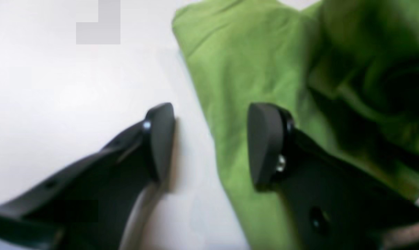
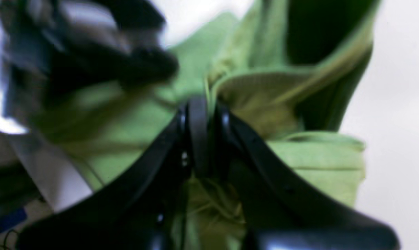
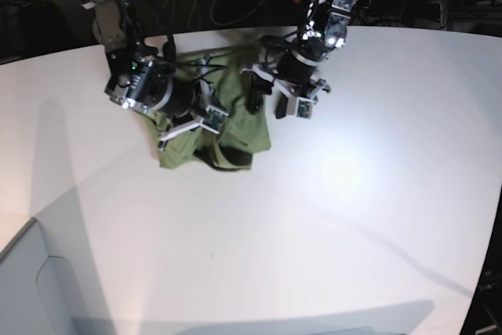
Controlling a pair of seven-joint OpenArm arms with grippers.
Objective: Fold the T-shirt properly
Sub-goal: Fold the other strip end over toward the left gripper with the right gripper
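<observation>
Right now the T-shirt (image 3: 235, 127) lies bunched on the white surface (image 3: 353, 194), toward the far side in the base view, between the 2 arms. It is partly gathered, with its lower edge hanging in loose folds toward the camera.

In the left wrist view, the left pincer (image 1: 211, 146) has its jaws apart with nothing between them. One fingertip (image 1: 160, 139) sits over the bare surface (image 1: 56, 104), the other over the green cloth (image 1: 251, 62), so the shirt's edge runs through the gap. Whether the pads touch the surface or the cloth cannot be told. A raised, shadowed fold of the shirt fills the right side of that view.

In the right wrist view, the right pincer (image 2: 204, 114) has its jaws together, clamped on a pinch of the T-shirt (image 2: 320, 163); fabric rises out from between the tips and drapes down on both sides. A hemmed edge shows to the right of the pincer. The view is blurred, so which part of the shirt is pinched cannot be told
</observation>
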